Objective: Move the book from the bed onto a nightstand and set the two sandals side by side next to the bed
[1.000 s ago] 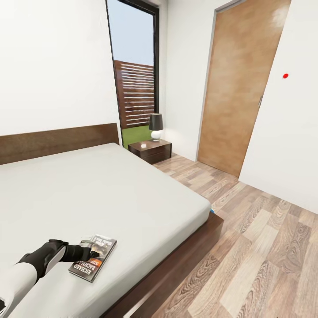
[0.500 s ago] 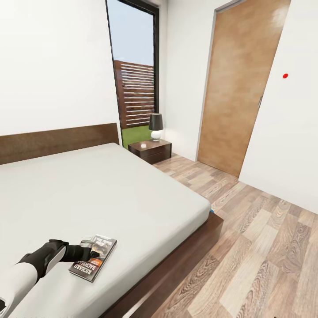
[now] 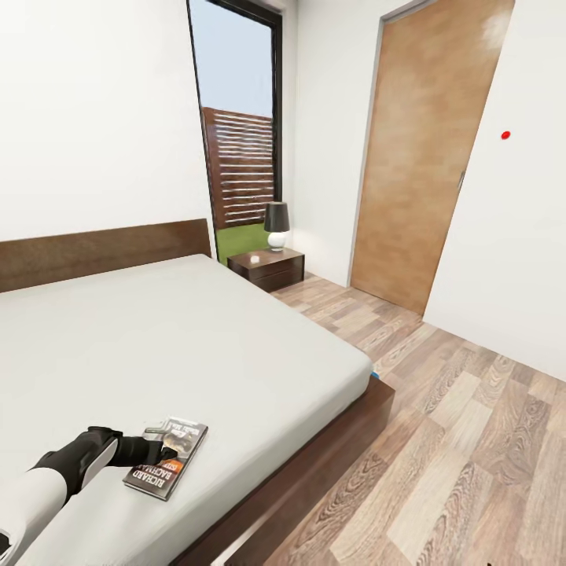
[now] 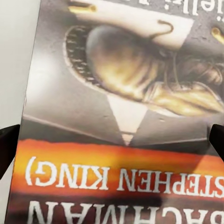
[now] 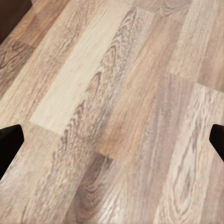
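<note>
The book (image 3: pixel 167 457) lies flat on the bed (image 3: pixel 196 346), near its front edge. Its dark cover has an orange band and white lettering, which fill the left wrist view as the book (image 4: pixel 121 93). My left gripper (image 3: pixel 163 442) is open and hangs right over the cover, its fingertips (image 4: pixel 8 144) spread wide to either side. The nightstand (image 3: pixel 269 269) stands beyond the bed's far corner by the window. A small blue sliver (image 3: pixel 372 370) shows on the floor at the bed's near right corner; I cannot tell whether it is a sandal. My right gripper (image 5: pixel 112 140) is open above the wood floor (image 5: pixel 116 93).
A black-shaded lamp (image 3: pixel 277 225) and a small white object (image 3: pixel 254 259) sit on the nightstand. A wooden door (image 3: pixel 417 157) is in the right wall. Wood-plank floor (image 3: pixel 464 440) stretches to the right of the bed.
The head view has shifted very slightly. The left arm and the book stay where they were.
</note>
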Available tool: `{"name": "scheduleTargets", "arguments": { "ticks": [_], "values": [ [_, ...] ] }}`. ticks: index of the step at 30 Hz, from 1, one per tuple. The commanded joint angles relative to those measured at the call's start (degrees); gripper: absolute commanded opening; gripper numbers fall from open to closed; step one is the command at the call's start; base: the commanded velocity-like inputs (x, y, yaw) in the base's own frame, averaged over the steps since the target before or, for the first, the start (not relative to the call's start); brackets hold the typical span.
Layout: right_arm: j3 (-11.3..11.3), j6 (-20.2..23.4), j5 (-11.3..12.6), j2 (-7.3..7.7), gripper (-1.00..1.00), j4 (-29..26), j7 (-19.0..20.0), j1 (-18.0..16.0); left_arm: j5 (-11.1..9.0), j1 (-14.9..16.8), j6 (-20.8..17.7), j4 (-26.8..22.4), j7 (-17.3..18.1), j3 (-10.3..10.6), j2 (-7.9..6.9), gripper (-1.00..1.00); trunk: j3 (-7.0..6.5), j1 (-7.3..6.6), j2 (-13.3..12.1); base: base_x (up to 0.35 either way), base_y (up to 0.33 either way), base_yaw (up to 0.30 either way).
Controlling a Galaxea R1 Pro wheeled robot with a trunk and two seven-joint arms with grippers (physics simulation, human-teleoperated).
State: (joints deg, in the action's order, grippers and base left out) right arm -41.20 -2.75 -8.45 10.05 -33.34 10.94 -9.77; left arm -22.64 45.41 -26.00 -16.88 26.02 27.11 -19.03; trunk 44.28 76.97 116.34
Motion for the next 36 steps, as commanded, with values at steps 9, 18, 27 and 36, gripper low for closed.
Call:
{"name": "scheduleTargets", "arguments": {
  "ticks": [9,18,27,36],
  "values": [
    [-0.46,-0.24,-0.6,-0.09,1.0,0.03,0.49,-0.08,-0.39,0.03,-0.37,-0.09,0.0,0.24,-0.04,1.0,0.06,-0.01,0.02,-0.003,-0.014,0.0],
    [-0.45,-0.24,-0.6,-0.12,1.0,0.03,0.49,-0.08,-0.31,0.03,-0.32,-0.08,-0.06,0.3,-0.04,1.0,0.06,-0.01,0.02,-0.032,-0.139,0.0],
    [-0.43,-0.24,-0.6,-0.12,1.0,0.03,0.49,-0.08,-0.31,0.01,-0.28,-0.09,-0.07,0.31,-0.04,1.0,0.06,-0.01,0.02,-0.008,-0.033,0.0],
    [-0.41,-0.24,-0.6,-0.12,1.0,0.03,0.49,-0.08,-0.33,0.02,-0.28,-0.09,-0.06,0.3,-0.04,1.0,0.06,-0.01,0.02,-0.001,-0.004,0.0]
  ]
}}
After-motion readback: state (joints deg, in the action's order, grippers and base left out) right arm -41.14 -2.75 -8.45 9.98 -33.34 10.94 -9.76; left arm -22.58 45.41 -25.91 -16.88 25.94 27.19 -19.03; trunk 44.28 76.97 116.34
